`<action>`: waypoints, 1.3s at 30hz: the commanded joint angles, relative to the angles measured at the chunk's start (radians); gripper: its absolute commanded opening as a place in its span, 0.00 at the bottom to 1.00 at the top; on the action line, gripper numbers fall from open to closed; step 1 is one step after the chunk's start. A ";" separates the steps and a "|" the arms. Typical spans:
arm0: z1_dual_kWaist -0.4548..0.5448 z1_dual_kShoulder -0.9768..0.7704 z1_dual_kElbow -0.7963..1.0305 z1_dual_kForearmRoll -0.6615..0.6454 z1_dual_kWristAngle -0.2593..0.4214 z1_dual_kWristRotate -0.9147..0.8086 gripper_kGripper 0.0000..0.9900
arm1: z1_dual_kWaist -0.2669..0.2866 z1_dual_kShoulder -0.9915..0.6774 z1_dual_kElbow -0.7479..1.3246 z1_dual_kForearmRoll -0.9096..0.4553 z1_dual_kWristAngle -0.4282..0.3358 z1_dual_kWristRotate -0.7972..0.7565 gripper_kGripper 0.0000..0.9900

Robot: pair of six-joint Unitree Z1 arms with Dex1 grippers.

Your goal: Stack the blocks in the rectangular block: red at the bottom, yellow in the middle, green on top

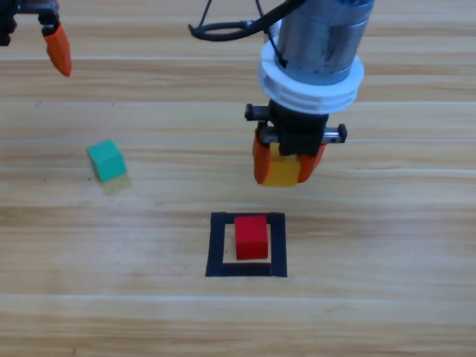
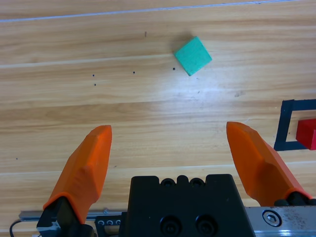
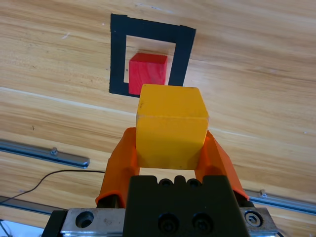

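Note:
The red cube (image 1: pixel 251 236) sits inside the black tape outline (image 1: pixel 216 245) near the table's front middle; the right wrist view shows the red cube (image 3: pixel 146 72) within the same outline (image 3: pixel 117 54). My right gripper (image 1: pixel 286 165) hangs above and slightly behind it, shut on the yellow cube (image 1: pixel 281 169), which fills the space between the jaws (image 3: pixel 170 126). The green cube (image 1: pixel 106 160) rests alone on the table at the left, and it lies ahead of the open left gripper (image 2: pixel 173 153) as a teal square (image 2: pixel 192 55). The left gripper (image 1: pixel 57 44) waits at the top left corner.
A black cable (image 1: pixel 223 30) loops beside the right arm at the top. Metal rails (image 3: pixel 44 153) and a thin wire (image 3: pixel 54 177) lie along the table edge in the right wrist view. Bare wood surrounds the outline.

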 commanded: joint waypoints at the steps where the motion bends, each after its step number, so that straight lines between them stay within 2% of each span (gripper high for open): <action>1: 0.045 -0.030 0.045 0.002 -0.026 0.036 1.00 | 0.043 0.113 -0.045 0.024 0.017 0.049 0.00; 17: 0.096 -0.059 0.117 -0.027 -0.056 0.065 1.00 | 0.068 0.219 -0.106 0.025 -0.020 0.059 0.00; 25: 0.096 -0.099 0.217 -0.099 -0.076 0.046 1.00 | 0.077 0.231 -0.118 0.024 -0.043 0.106 0.00; 39: 0.096 -0.113 0.289 -0.156 -0.081 0.028 1.00 | 0.091 0.265 -0.135 0.024 -0.052 0.151 0.00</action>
